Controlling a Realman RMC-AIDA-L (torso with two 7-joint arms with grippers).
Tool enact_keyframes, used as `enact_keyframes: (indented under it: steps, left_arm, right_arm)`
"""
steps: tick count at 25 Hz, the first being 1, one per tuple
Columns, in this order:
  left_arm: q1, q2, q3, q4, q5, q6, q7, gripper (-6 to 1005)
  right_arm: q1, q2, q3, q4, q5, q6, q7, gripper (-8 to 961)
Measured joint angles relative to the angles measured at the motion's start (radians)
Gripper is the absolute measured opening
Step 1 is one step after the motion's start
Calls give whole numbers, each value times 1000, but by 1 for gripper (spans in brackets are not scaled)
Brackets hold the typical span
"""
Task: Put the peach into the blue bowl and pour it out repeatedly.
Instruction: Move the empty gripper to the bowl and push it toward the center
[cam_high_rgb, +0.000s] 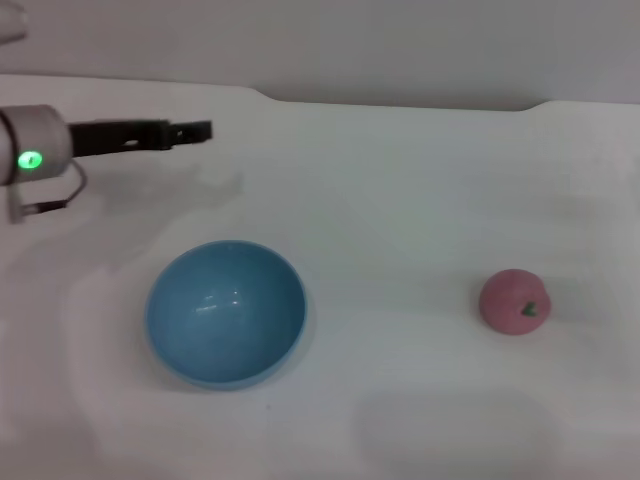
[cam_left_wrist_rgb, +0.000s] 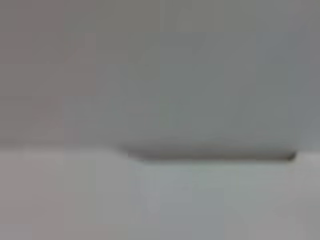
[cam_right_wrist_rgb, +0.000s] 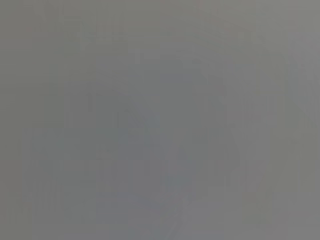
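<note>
Right now, counter (cam_high_rgb: 400, 200): white, carrying both task things.
Blue bowl (cam_high_rgb: 226, 312): upright and empty, at about seven o'clock on the counter.
Peach (cam_high_rgb: 514, 300): on the bare counter at about four o'clock, well apart from the bowl, leaf mark facing the near edge.
Left pincer (cam_high_rgb: 200, 130): reaches in from nine o'clock, above and beyond the bowl, holding nothing; whether it is wide or narrow I cannot tell.
Right pincer: out of sight.
</note>
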Motion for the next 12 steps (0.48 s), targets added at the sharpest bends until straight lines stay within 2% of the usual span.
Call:
enact_keyframes:
  steps: [3,6,8,12]
  left_arm:
    - [34,36,-32,92,91,176,-183,706]
    - [61,58,-75,135,139,318,-253,706]
    - [80,59,-103,153,176,386,-272,706]
    - [120,37,-122,238,278,446,-326,706]
  right_arm:
    - [12,-1,0,-1,0,25,0,664]
    - [30,-1,0,-7,-1,53,-1,664]
    - [39,-1,0,-12,-4,65,-1,665]
    - [51,-2,0,-20,-6,82,-2,665]
